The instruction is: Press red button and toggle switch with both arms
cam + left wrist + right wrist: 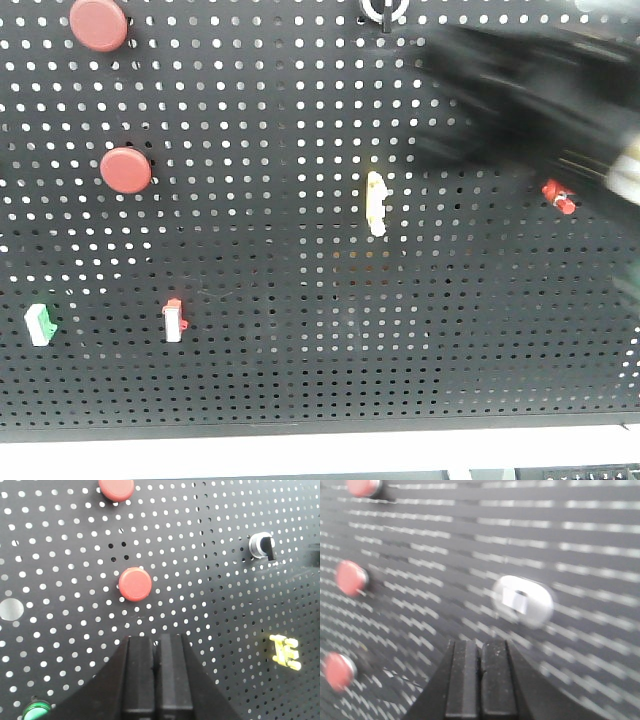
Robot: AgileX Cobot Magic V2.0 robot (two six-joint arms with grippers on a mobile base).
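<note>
The red button (pixel 98 24) sits high on the left of the pegboard (pixel 300 380), clipped by the top edge of the front view. A smaller red button (pixel 125 170) is mounted below it, slightly to the right. The task's one is a round, flat-faced cap in plain dull red, standing proud of the board.

I judge it to be stiff plastic on a spring. There is nothing to take hold of, so it wants a square push on the middle of the face, because an off-centre contact could slide off the rim. My left end effector (pixel 156 680) is clenched on nothing, its fingers pressed together. It is clear of both buttons and nearer the smaller one.

The toggle switch (pixel 520 600) shows only in the right wrist view, badly smeared. It looks like a short pale lever in a bright oval plate. I expect a light, rigid lever that snaps over, best nudged from the side close to its tip. My right end effector (pixel 481 680) is also clenched and empty, near the switch but not touching it. In the front view that arm is only a dark blur at the upper right.

Further out are a yellow part (pixel 376 203) mid-board, a red switch (pixel 558 195) to the right, a green rocker (pixel 38 324) and a red-white rocker (pixel 175 320) low on the left, and a black knob (pixel 383 8) at the top.
</note>
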